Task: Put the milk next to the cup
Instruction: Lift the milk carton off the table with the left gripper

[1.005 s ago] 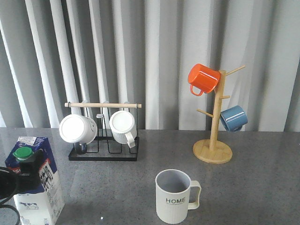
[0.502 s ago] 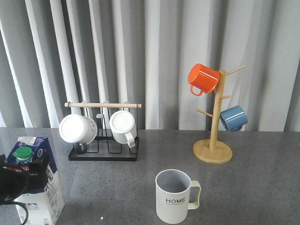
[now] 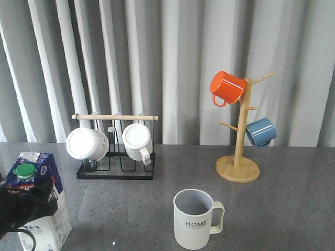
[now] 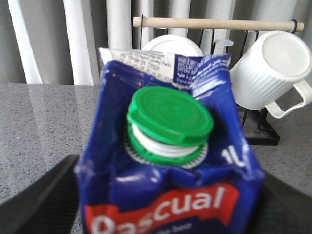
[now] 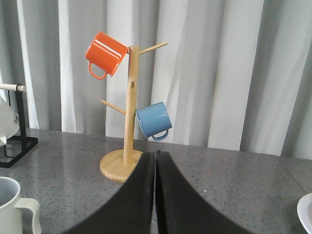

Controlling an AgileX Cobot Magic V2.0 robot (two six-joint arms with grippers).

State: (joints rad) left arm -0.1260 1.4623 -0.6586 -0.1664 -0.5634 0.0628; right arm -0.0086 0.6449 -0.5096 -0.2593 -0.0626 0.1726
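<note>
The milk (image 3: 51, 226) is a blue-and-white carton with a green cap, standing upright at the table's front left. It fills the left wrist view (image 4: 168, 175), red "Pascual" label facing the camera. My left gripper (image 3: 31, 206) is open, its black fingers (image 4: 39, 200) on either side of the carton's upper part, close to its sides. The cup (image 3: 194, 219), a pale mug with "HOME" on it, stands at the front centre, well right of the milk, and shows in the right wrist view (image 5: 12, 207). My right gripper (image 5: 155, 195) is shut and empty above the table.
A black wire rack (image 3: 116, 171) with a wooden bar holds two white mugs behind the milk. A wooden mug tree (image 3: 238, 168) at the back right carries an orange mug (image 3: 226, 88) and a blue mug (image 3: 260, 132). Grey curtains hang behind the table.
My left gripper has moved down and to the right, so it now sits lower on the milk. The milk and the cup have not moved.
</note>
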